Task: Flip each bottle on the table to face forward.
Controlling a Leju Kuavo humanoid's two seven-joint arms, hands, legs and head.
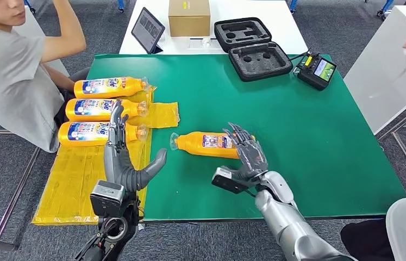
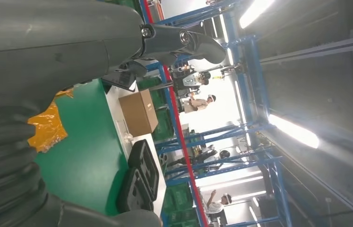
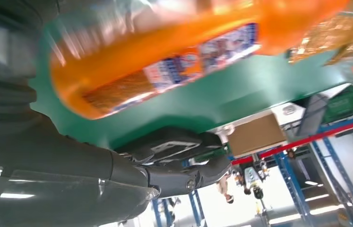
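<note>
We judge the lone bottle [image 1: 208,143] smooth, roll-prone; right hand [image 1: 248,155] spread over its base, left hand [image 1: 127,163] open, empty.

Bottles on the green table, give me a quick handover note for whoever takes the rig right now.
Left hand: open, raised by the yellow sheet, holding nothing.
Right hand: fingers on the lone bottle mid-table; firm grip unclear.
Three bottles lie in a row on the sheet, Tide labels up: apparently done.
Left: the lone bottle shows small print, likely its back; turn it label-up.
</note>
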